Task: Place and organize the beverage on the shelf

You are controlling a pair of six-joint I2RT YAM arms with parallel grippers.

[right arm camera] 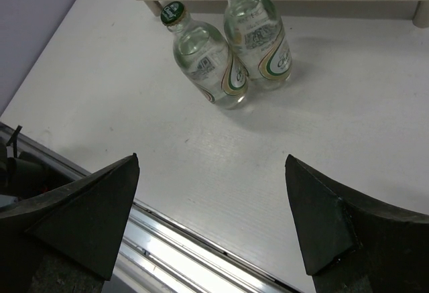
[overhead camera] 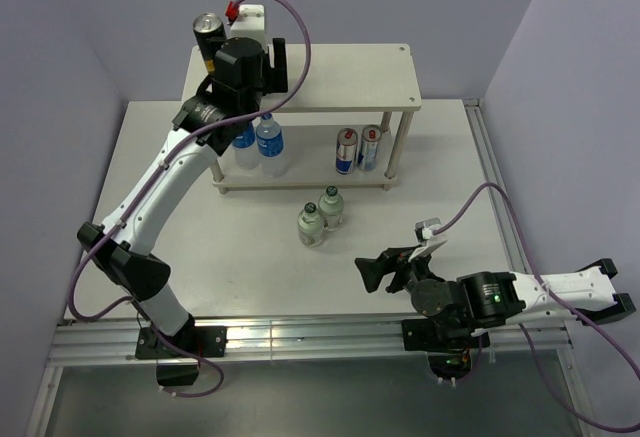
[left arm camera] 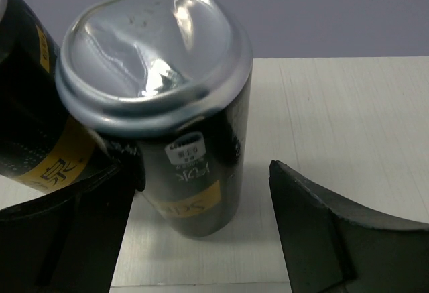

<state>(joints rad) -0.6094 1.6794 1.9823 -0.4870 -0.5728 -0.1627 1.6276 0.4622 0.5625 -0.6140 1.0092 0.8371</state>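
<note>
We see the tall black yellow-marked can (left arm camera: pixel 167 112) standing on the top board of the cream-white rack (left arm camera: pixel 348 125). The left gripper (left arm camera: pixel 201 172) is spread around it, seemingly not touching. The spread right gripper (right arm camera: pixel 211 165) is still, facing the clear green-capped bottles (right arm camera: pixel 204 55) on the table.

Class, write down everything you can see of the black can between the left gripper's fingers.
The black can is tall and metal-looking, with yellow marks and a shiny silver upper end showing no pull tab. It stands on the shelf's white top board between the fingers of the open left gripper, a second black can close beside.
</note>
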